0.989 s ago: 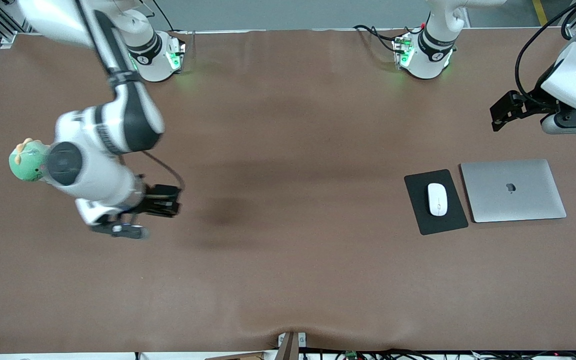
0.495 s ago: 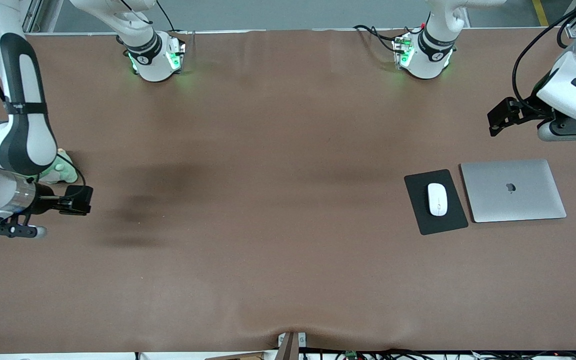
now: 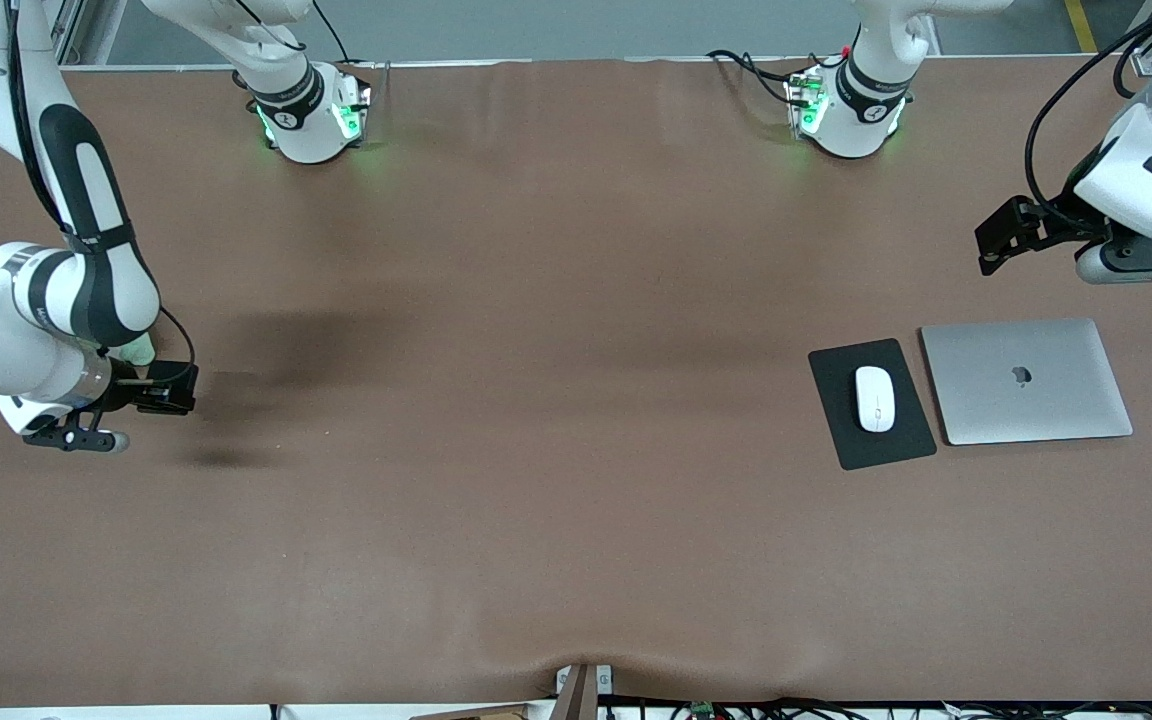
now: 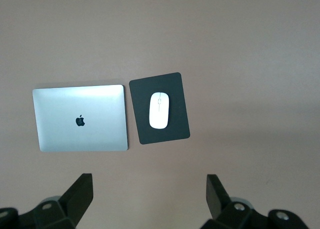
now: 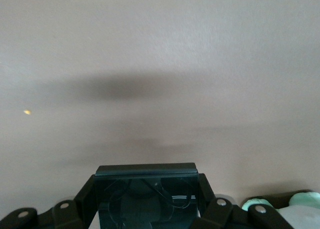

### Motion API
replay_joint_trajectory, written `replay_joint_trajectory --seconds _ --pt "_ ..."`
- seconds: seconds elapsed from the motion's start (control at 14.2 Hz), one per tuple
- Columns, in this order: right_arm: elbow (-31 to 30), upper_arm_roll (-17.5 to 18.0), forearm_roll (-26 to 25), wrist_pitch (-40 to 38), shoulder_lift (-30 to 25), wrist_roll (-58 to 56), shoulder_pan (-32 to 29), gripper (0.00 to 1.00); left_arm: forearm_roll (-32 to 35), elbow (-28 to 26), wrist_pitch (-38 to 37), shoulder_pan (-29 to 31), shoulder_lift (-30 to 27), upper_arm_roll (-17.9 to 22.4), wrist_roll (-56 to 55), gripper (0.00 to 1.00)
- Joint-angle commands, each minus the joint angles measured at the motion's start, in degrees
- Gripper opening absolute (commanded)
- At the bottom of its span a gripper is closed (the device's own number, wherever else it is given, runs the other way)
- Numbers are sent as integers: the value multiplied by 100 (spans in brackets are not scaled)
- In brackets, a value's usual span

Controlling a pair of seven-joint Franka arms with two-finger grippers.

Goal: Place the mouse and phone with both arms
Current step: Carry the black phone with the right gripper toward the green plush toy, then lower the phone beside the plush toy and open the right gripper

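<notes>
Since the mouse (image 3: 875, 398) already lies on the black pad (image 3: 870, 403), which sits just beside the closed silver laptop (image 3: 1026, 381) toward the left arm's end of the tabletop (image 3: 576, 480), that half of the job looks finished. The phone (image 5: 146, 189) is the half still open: it appears to be the dark glossy slab pinched in the right tool (image 3: 168, 386), whose fingers are wide apart on either side of it, and it has not been set down. Judging by this, the task is roughly half done, with the phone yet to be placed.

Up in the air, the right tool is over bare tabletop close to the edge at the right arm's end, well apart from the mouse, pad and laptop. A pale green object (image 3: 139, 347) shows just beside this tool, partly hidden by the arm; what it is cannot be told.

Spread wide and holding nothing, the left tool (image 3: 1004, 234) hangs over bare tabletop near the corner by the left arm's base, apart from the laptop and mouse. That arm seems to wait.
</notes>
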Motion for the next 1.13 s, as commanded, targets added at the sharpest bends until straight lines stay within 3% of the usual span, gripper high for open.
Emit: replay_joint_trajectory --seconds 0.0,0.14,0.28,0.42,0.49,0.64,0.71,1.06 --pt "-725 134 -90 803 -67 -150 -253 0 -101 -19 58 4 -48 37 -2 100" --pt "-1139 134 -90 1315 -67 -370 -297 0 -101 -19 58 13 -57 37 7 100" --pt "-1229 143 -90 1335 -67 -397 -332 3 -92 -37 58 22 -57 37 7 100" --pt "-1290 143 -90 1335 -58 -388 -333 13 -92 -37 31 22 -83 37 7 100" --pt "-1299 143 -90 1317 -41 -388 -341 25 -92 -37 14 22 -101 37 7 100" --pt "-1308 143 -90 1282 12 -388 -350 79 -101 -19 22 57 -92 46 7 100" --pt "-1300 143 -90 1282 21 -388 -350 100 -101 -19 40 135 -75 37 -2 100" --pt "-1142 143 -90 880 -172 -370 -306 100 -92 -28 31 162 -74 37 24 100"
